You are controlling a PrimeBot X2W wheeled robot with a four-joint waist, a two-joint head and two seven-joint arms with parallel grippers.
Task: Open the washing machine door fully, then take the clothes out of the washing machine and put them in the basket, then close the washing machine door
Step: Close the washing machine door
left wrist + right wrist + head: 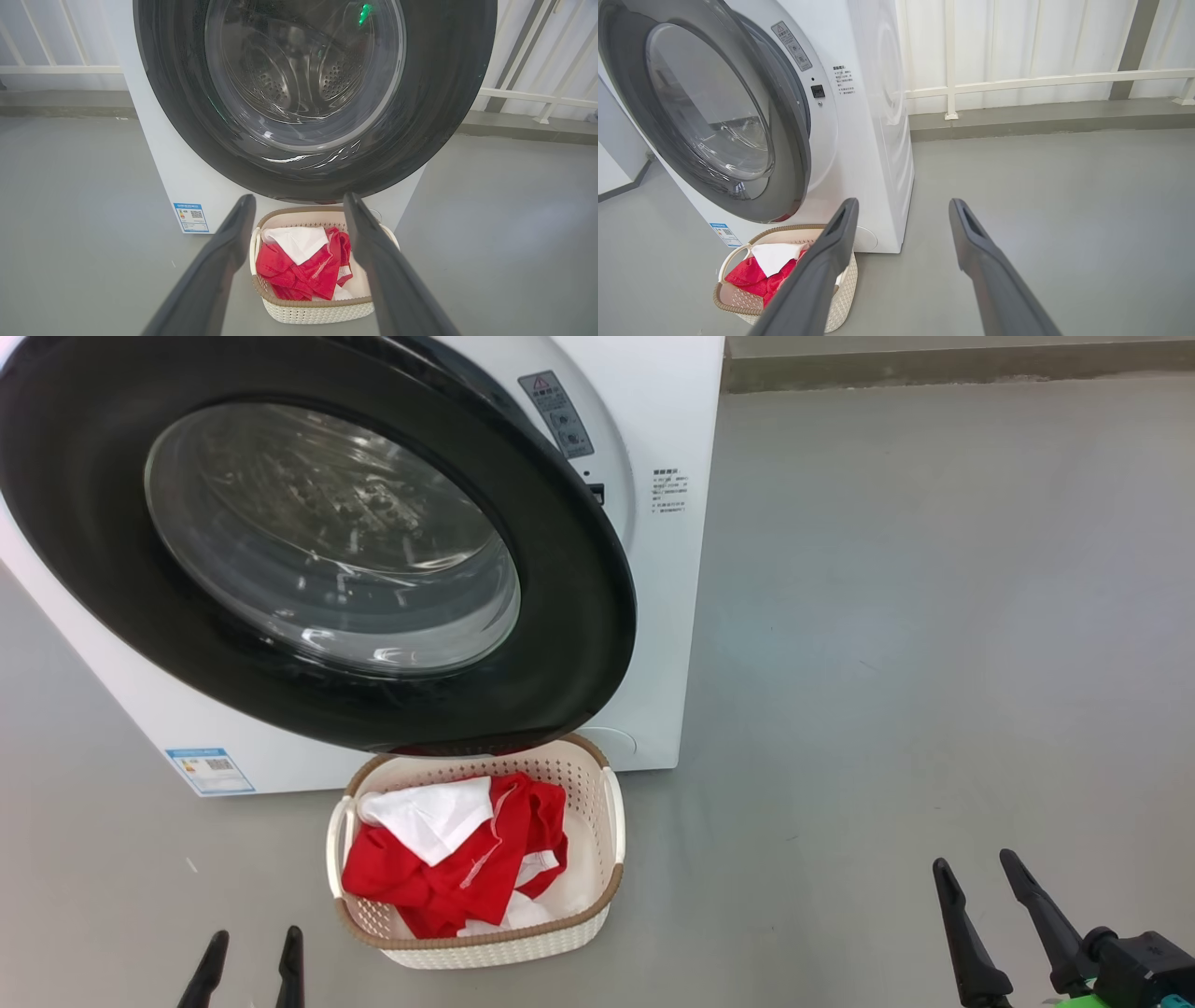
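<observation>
**Door ajar over a loaded basket**

Nothing gripped: left gripper (257,933) and right gripper (973,861) both spread wide and empty, low and well short of the washing machine (672,616). Red-and-white clothes (448,877) heaped in the basket (485,954) on the floor (887,663), right below the washing machine door (327,541), itself swung partway out. Only the closing left, judging by this.

Risks:
- Pushing on the bulging glass (373,579) rather than the black rim (579,644), and likely sliding off.
- Stopping short of the latch, leaving the door resting but not caught.
- Sweeping an arm low and knocking the basket.
- Possibly pinching cloth: a red sliver (782,218) at the door's bottom edge, fabric or reflection, impossible to tell.

From the left wrist, through the glass: steel drum (299,74), no red in the part seen. From the right wrist, side-on: the gap between door and machine, plus the latch socket (817,91), hidden from the left wrist.
</observation>
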